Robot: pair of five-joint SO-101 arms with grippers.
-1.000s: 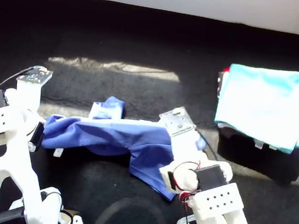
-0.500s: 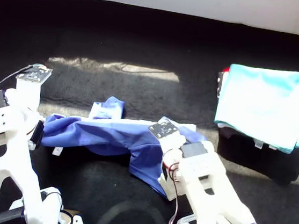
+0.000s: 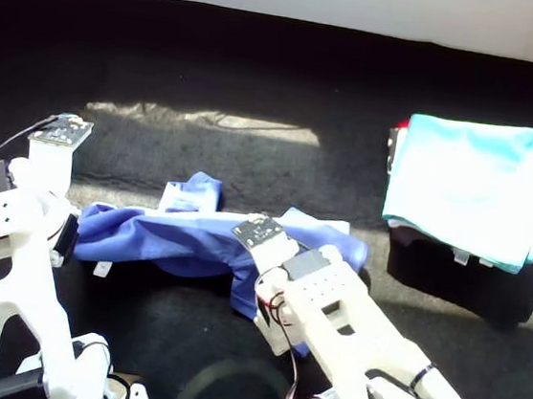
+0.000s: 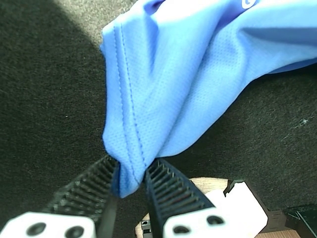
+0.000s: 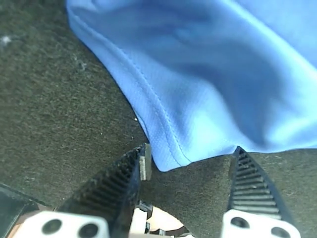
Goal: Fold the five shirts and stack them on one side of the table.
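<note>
Holding: left gripper (image 4: 131, 167) pinches the blue shirt (image 4: 198, 74) by its edge, near left.
Other side: right gripper (image 5: 192, 156) spread wide at the hem corner, empty.
Shirt: bunched mid-table; folded stack (image 3: 475, 190) far right.
Risk: right closes short, misses the hem, fold goes crooked.

Occlusion | your right arm (image 3: 331, 308) hides blue shirt (image 3: 166, 236) middle | stack (image 3: 475, 185): lower shirts mostly covered

Black felt table (image 3: 260, 83) with 1 rumpled blue shirt (image 3: 185, 238) and 1 folded shirt stack (image 3: 475, 190), well apart
</note>
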